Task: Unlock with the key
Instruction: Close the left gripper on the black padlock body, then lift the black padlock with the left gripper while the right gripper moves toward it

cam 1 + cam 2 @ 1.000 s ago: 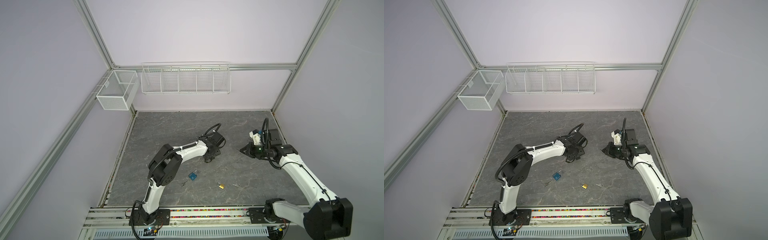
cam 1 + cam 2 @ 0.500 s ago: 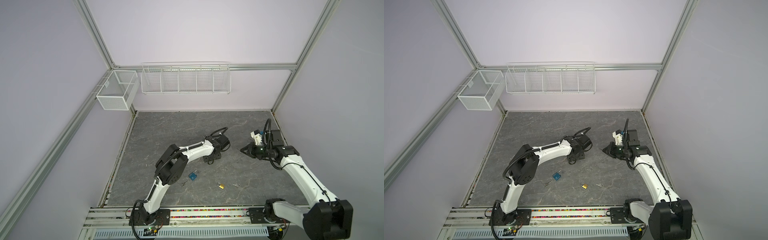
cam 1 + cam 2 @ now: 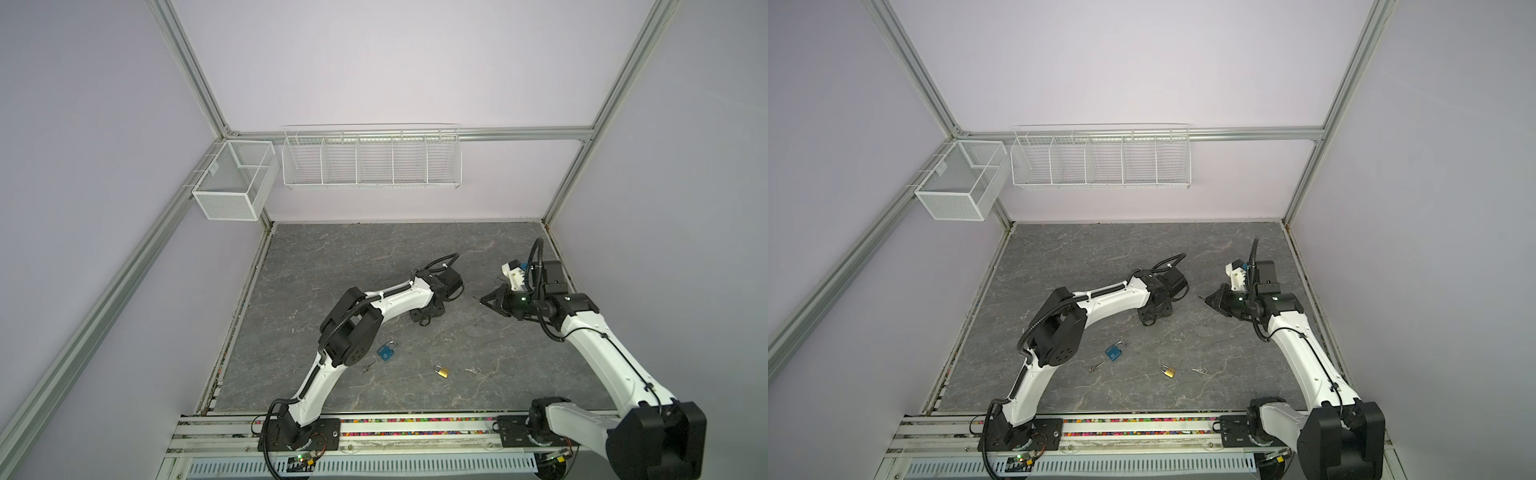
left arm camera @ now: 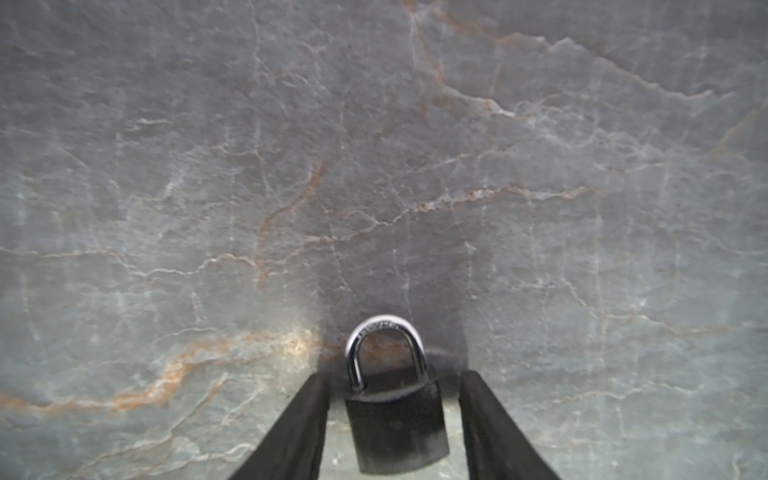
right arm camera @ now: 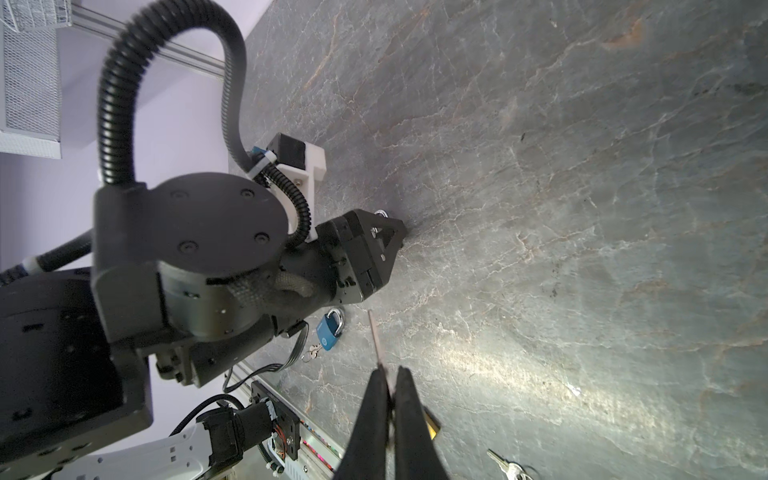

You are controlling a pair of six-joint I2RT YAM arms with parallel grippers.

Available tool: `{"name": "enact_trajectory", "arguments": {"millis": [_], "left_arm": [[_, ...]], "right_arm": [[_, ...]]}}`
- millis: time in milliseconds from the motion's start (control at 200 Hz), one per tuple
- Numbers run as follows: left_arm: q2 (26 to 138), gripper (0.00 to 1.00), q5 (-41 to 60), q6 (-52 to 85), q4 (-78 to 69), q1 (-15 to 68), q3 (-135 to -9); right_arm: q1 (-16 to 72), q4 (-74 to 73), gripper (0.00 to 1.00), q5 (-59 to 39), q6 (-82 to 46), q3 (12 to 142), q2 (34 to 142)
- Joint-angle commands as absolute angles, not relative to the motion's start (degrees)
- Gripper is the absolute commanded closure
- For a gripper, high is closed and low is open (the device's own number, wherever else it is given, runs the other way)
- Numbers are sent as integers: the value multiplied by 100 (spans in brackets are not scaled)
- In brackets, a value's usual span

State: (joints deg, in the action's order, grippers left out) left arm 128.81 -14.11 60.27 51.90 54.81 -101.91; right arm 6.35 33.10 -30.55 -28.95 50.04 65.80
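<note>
Lilac walls (image 3: 374, 62), grey marbled floor (image 3: 353, 257), wire baskets (image 3: 370, 166)

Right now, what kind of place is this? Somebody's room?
Most likely a robot test cell, not a home. A left arm and right arm stand on a rail, bare walls sit in a metal frame, and a blue padlock and brass padlock lie on the floor.

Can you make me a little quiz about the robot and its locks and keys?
1. True or false: the right hand pinches a key.
2. How many padlocks are there in all? A one, B three, C six.
3. Fill in: the dark padlock sits between the left hand's open ____.
Key: 1 true. 2 B: dark, blue, brass. 3 fingers.
</note>
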Motion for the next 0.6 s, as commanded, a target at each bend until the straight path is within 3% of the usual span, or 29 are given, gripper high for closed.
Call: {"name": "enact_trajectory", "arguments": {"millis": [0, 595], "left_arm": [[13015, 51, -1529, 5992, 5441, 5511, -10328], [12958, 68, -1402, 5999, 5222, 5511, -10099]], "right_arm": [[603, 3235, 94, -3177, -2971, 4855, 6491], [598, 3182, 94, -3198, -2973, 4799, 6427]]}}
